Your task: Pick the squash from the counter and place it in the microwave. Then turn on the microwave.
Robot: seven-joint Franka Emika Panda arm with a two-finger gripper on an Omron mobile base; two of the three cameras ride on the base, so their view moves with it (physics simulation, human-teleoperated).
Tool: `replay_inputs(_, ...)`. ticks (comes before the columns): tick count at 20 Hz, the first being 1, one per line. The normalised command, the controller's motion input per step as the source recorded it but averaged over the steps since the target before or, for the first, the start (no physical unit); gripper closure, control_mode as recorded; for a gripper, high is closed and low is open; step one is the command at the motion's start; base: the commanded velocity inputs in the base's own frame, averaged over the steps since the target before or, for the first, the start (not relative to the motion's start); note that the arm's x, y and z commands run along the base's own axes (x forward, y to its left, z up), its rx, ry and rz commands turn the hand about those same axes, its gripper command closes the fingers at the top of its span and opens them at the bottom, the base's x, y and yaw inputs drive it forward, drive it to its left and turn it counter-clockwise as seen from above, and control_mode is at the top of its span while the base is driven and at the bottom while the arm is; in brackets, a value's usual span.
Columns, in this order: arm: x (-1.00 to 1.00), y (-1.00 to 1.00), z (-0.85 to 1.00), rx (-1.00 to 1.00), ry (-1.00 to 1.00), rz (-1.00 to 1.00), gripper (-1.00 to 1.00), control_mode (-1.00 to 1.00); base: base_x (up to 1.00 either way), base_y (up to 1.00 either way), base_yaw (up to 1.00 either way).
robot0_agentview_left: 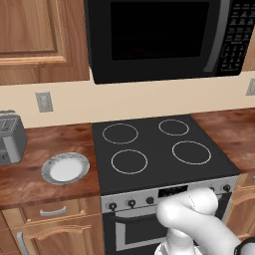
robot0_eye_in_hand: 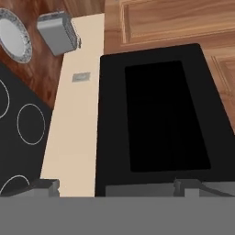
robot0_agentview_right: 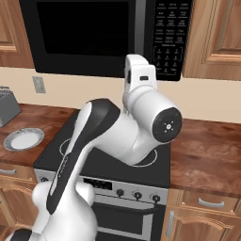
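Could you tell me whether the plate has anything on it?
No, the plate on the counter left of the stovetop is bare white.

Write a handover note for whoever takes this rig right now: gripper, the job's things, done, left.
Gripper: open, holding nothing, facing the microwave.
Microwave: mounted above the stovetop, door shut.
Squash: I cannot spot it on the counter. The plate left of the stovetop is bare; the toaster stands behind it.
Done: nothing visible.
Left: find and pick the squash, open the door, place it inside, start the microwave.
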Motion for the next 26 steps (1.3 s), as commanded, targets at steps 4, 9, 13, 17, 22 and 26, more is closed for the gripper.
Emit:
replay_inputs(4,0.03,0.11,-0.23,0.03,0.0,-0.1,-1.0,-1.0,0.0,0.0,0.0)
replay_inputs(9,0.08,0.12,-0.24,0.0,0.0,-0.06,-1.0,-1.0,0.0,0.0,0.0)
replay_inputs(13,0.12,0.04,-0.16,0.05,0.0,-0.01,-1.0,-1.0,0.0,0.0,0.0)
replay_inputs(17,0.19,0.0,-0.11,0.12,0.0,0.0,-1.0,-1.0,0.0,0.0,0.0)
replay_inputs(22,0.22,-0.05,-0.04,0.13,0.0,0.0,-1.0,-1.0,0.0,0.0,0.0)
replay_inputs(26,0.22,-0.04,-0.05,0.11,0.01,0.0,-1.0,-1.0,0.0,0.0,0.0)
